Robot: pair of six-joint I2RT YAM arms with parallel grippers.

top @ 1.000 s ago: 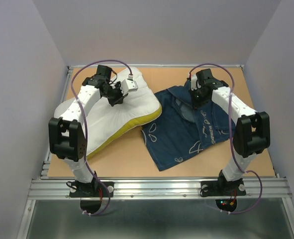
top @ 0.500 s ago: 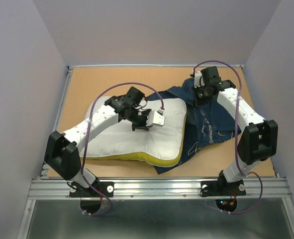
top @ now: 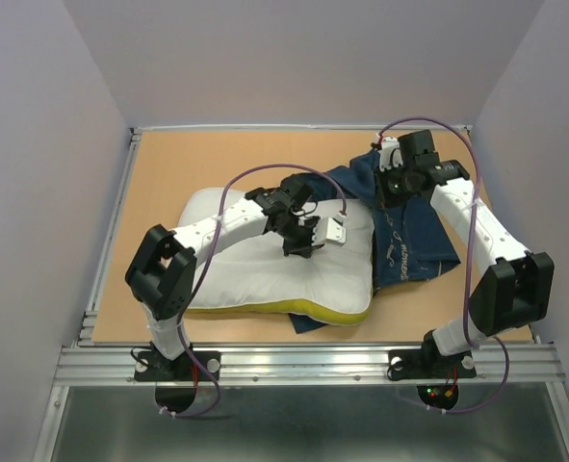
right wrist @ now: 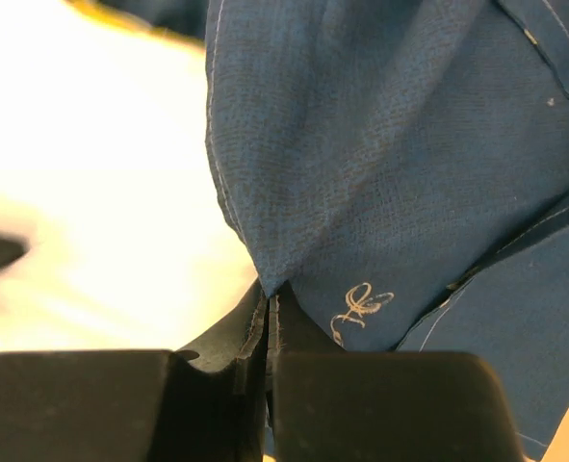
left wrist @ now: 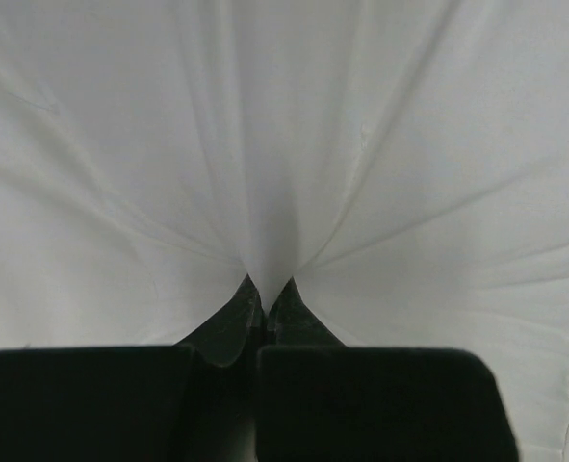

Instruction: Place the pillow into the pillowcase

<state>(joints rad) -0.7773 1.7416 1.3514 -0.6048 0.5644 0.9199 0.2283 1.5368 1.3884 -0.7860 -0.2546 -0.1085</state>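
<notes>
Tan wood table (top: 168, 164), walled on three sides.

White pillow (top: 236, 269): largest item, lying flat at centre-left. Its long axis runs left-right, with the yellow band (top: 294, 310) along the near edge. The right end lies over navy cloth, which shows at the near-right corner and past the far-right corner.

Navy pillowcase (top: 414, 241): right of the pillow and touching it, rumpled, with white line drawings facing up. Its far-left part is lifted off the table. Whether the pillow's end is already inside the mouth or only lying on the lower layer, cannot tell.

Left gripper (top: 298, 241): over the pillow's right half, closed on a pinch of its top fabric. The wrist view shows creases fanning out from the shut jaws.

Right gripper (top: 390, 188): at the far-left part of the pillowcase, clamped on a fold of the navy cloth and holding it up. In the wrist view the pillow shows pale to one side of the raised cloth.

Key relation: the case lies to the right of the pillow, along the pillow's long axis. The left arm has the pillow and the right arm has the case. Judgement: the next move is a rightward feed under the raised layer, and it needs the mouth held high.

Obstruction: bunched cloth at the pillow's right end could catch the corners. The one-point pinch may slip.
</notes>
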